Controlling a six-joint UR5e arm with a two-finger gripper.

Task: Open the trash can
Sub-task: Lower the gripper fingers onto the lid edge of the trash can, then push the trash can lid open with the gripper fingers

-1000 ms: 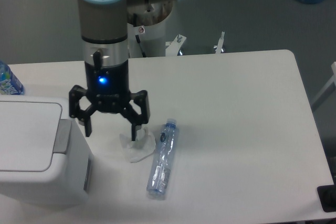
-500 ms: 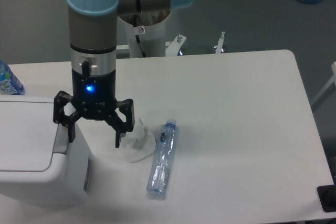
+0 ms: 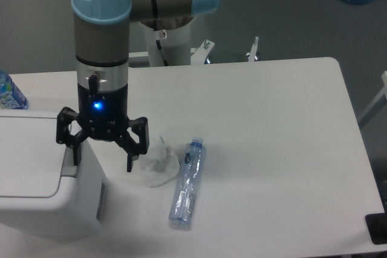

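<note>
The gripper now sits farther left than a second ago, its left finger over the trash can lid's edge, apparently not touching.

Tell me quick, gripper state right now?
Gripper: open, fingers spread wide, holding nothing, positioned over the right edge of the trash can by its grey latch.

We see a matt white plastic trash can, smooth white bench, clear glossy plastic bottle, crumpled translucent wrapper, black matt fingers.
</note>
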